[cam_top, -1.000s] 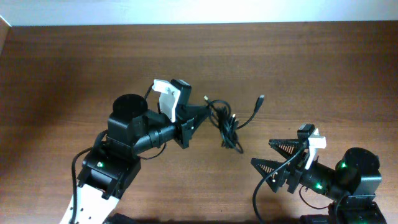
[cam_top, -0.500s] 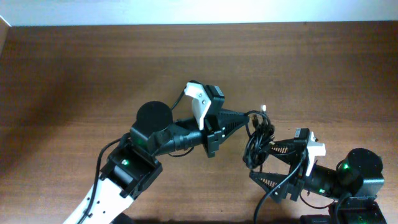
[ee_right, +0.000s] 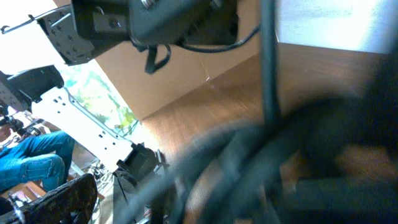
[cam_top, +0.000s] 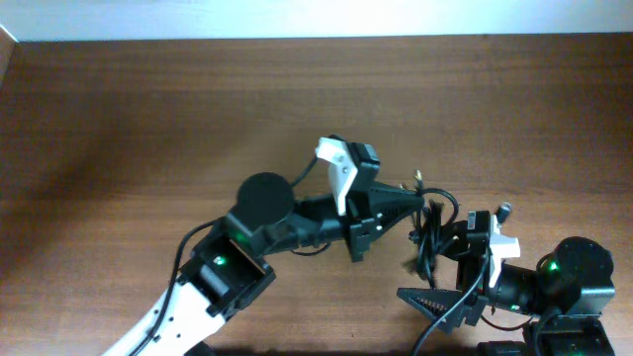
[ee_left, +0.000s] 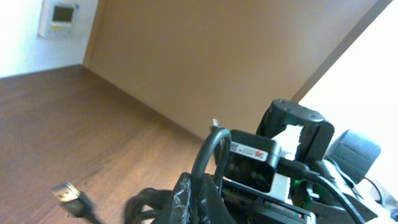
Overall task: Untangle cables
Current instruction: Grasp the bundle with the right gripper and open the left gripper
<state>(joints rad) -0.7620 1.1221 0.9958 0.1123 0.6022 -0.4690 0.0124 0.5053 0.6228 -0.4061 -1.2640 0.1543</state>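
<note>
A: Where are the cables (cam_top: 429, 237) right now?

B: Right of centre, toward the near edge of the bench (cam_top: 148, 119). They are bunched into one dark clump of loops. The left gripper (cam_top: 420, 206) reaches across from the left and is clamped tight on the upper part of that clump.

A: Lifted or lying flat?

B: Lifted, I'd say. The left wrist view shows a loop arching up out of the closed fingers and a strand dangling with wood below it. Whether the lowest end touches the bench, I cannot tell.

A: And the other arm?

B: The right gripper (cam_top: 420, 263) stands spread wide, holding nothing. From overhead the clump hangs right at its mouth. Its own camera shows only blurred black cords very close up, so I cannot tell whether anything touches.

A: So how far along is the untangling?

B: Early, by my reading. No cord lies apart from the rest. One plug (cam_top: 416, 177) pokes out at the far side of the clump, and the strands below it cross and loop over each other.

A: What is left, then?

B: Nearly all of it. The right gripper has to take one strand or end, the two arms have to draw apart, and each cord must be laid out separately.
</note>
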